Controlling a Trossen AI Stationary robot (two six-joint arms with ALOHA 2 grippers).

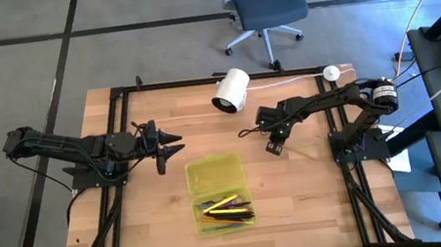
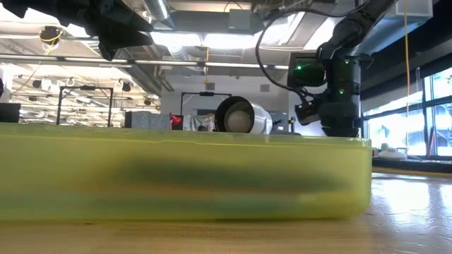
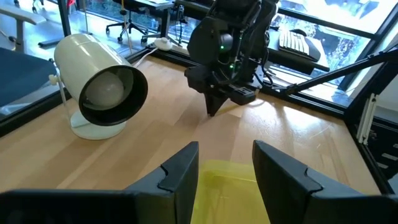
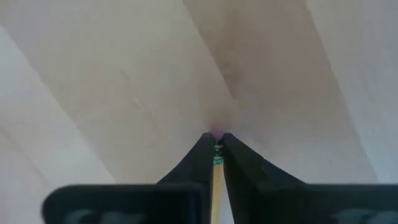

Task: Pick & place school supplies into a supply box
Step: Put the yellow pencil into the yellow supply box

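The supply box (image 1: 215,179), a shallow translucent yellow-green tray, lies at the table's near middle and fills the low view (image 2: 183,176). Several pens and pencils (image 1: 227,209) lie in its near half. My right gripper (image 1: 275,144) points down just beyond the box's far right corner and is shut on a yellow pencil (image 4: 217,180); the left wrist view also shows this gripper (image 3: 212,111). My left gripper (image 1: 174,143) hovers open left of the box's far end, nothing between its fingers (image 3: 186,168). My right gripper pinches the yellow pencil between its two fingers, the pencil lying along them. Its green ferrule and pink eraser end (image 4: 218,132) sit right at the fingertips. The fingers point down at the wood. Whether the eraser touches the table, I cannot tell.
A white lamp with a dark open end (image 1: 232,90) stands at the table's far middle, its cable running to the right. A small white round thing (image 1: 331,73) sits at the far right. An office chair (image 1: 269,4) stands beyond the table.
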